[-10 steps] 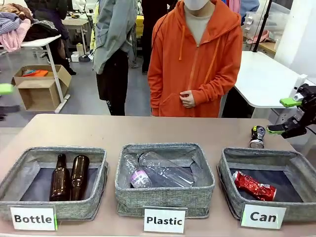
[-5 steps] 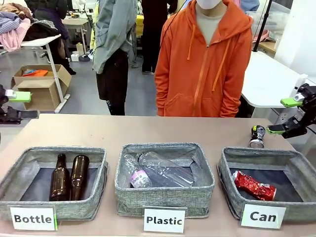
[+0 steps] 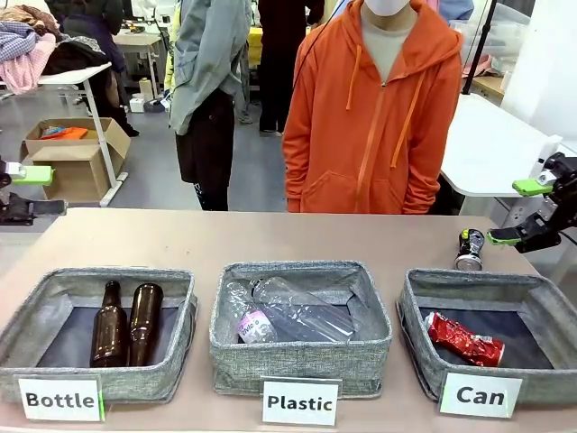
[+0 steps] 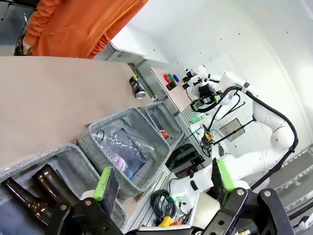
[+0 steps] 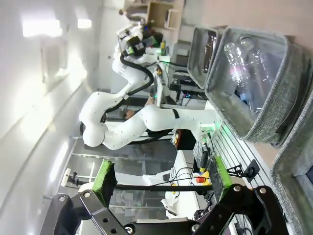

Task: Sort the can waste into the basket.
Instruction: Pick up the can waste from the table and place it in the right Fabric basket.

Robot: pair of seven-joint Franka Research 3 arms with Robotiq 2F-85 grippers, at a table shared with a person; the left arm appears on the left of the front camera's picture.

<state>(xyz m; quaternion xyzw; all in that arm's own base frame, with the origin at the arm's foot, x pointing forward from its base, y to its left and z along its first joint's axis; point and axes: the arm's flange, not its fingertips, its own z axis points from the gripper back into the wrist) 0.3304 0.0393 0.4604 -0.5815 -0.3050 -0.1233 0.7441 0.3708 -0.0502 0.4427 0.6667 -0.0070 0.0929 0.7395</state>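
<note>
A black can lies on its side on the table just behind the grey basket with the "Can" card. The crushed red can lies on that basket's dark floor. My right gripper hovers open just right of the black can, apart from it, with nothing between its green pads. My left gripper is open and empty at the table's far left edge. The left wrist view shows the black can far off, with the red can in the farthest basket. Both wrist views show open fingers.
The "Plastic" bin in the middle holds clear bottles. Two brown bottles lie in the "Bottle" bin at the left. A person in an orange hoodie stands at the far side, arms down. The tabletop behind the bins is bare except for the black can.
My left gripper has come into view at the left edge and settled there. The person shifted slightly right and lowered the hands. The right gripper and the cans stayed put.
</note>
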